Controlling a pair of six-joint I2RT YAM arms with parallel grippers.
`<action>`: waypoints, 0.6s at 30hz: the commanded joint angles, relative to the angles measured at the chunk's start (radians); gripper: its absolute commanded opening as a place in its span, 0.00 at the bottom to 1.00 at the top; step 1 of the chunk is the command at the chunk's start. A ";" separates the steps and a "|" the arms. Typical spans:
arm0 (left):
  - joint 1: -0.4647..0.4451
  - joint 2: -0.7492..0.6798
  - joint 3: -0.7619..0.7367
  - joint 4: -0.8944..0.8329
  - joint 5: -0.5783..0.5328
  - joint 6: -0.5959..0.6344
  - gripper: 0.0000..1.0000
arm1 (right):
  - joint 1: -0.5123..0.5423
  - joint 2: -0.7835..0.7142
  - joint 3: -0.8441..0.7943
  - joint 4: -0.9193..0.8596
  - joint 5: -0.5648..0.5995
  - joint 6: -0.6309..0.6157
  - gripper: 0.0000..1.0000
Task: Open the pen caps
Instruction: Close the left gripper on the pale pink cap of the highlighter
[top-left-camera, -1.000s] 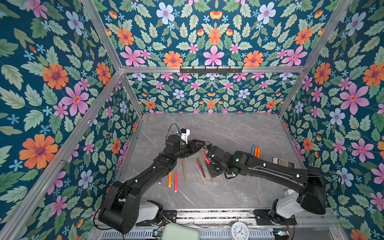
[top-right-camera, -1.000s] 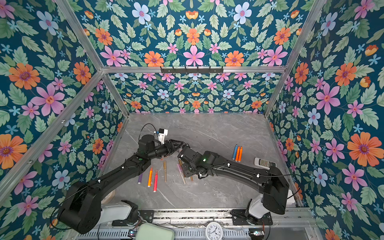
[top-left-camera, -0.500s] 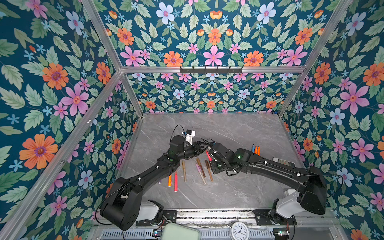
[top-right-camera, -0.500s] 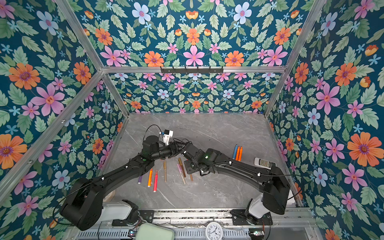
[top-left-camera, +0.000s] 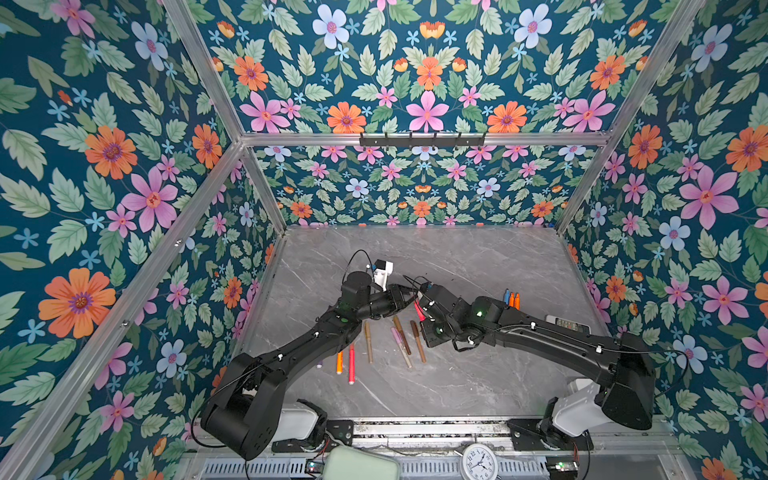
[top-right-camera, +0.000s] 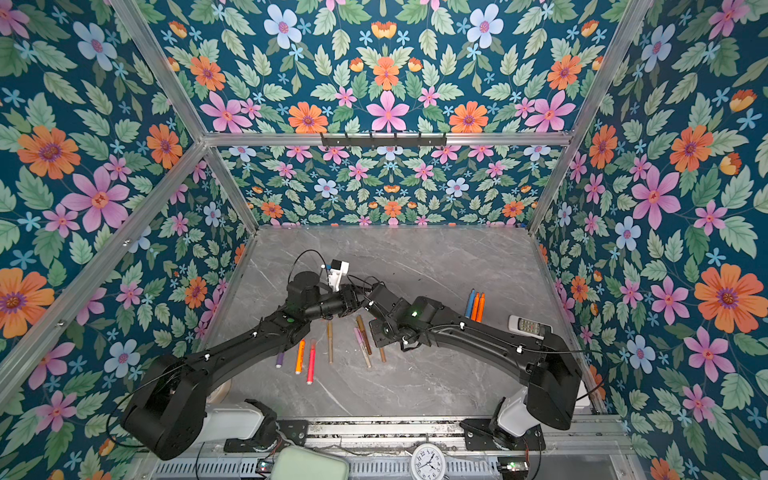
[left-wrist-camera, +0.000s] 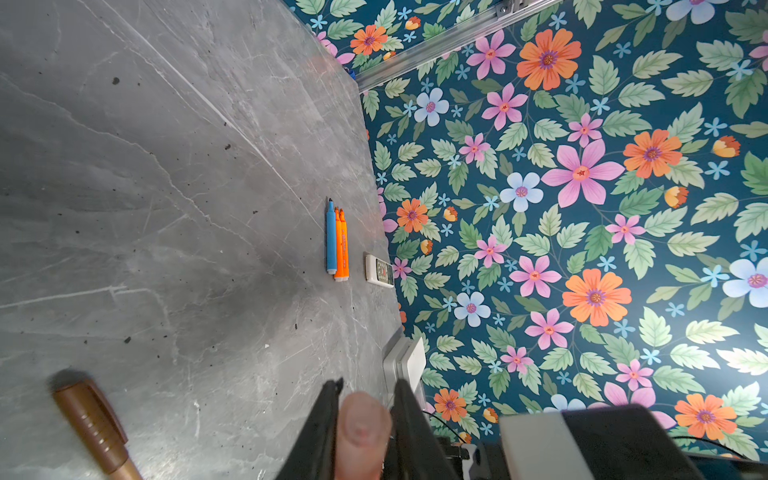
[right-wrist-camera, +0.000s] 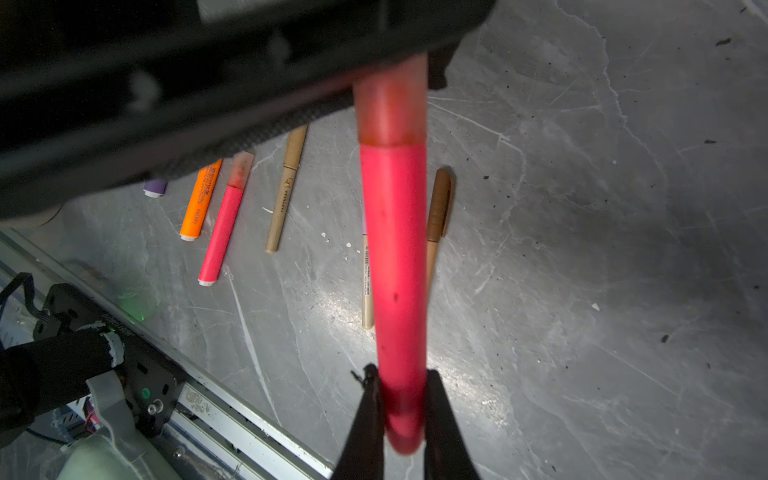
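Our left gripper (left-wrist-camera: 368, 386) is just closing onto the translucent cap (left-wrist-camera: 363, 428) of the red-pink pen (top-left-camera: 418, 311) our right gripper (right-wrist-camera: 401, 374) clamps, mid-frame in a top view, so we're nearly set to pull.

The far half of the marble table (top-left-camera: 457, 253) lay bare and free to pass. Nearer the front, a row of pens (top-left-camera: 368, 343) blocked the middle. Three pens (top-left-camera: 512, 300) and a remote (top-right-camera: 525, 326) crowded the right edge.
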 joint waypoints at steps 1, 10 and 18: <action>-0.004 0.002 0.005 0.044 0.026 -0.007 0.14 | 0.000 -0.010 -0.001 0.005 0.014 -0.009 0.00; -0.004 0.018 0.010 0.060 0.042 -0.010 0.00 | -0.009 -0.015 -0.013 0.016 -0.014 -0.012 0.23; -0.008 0.031 0.009 0.100 0.070 -0.033 0.00 | -0.028 0.001 -0.011 0.046 -0.062 -0.010 0.29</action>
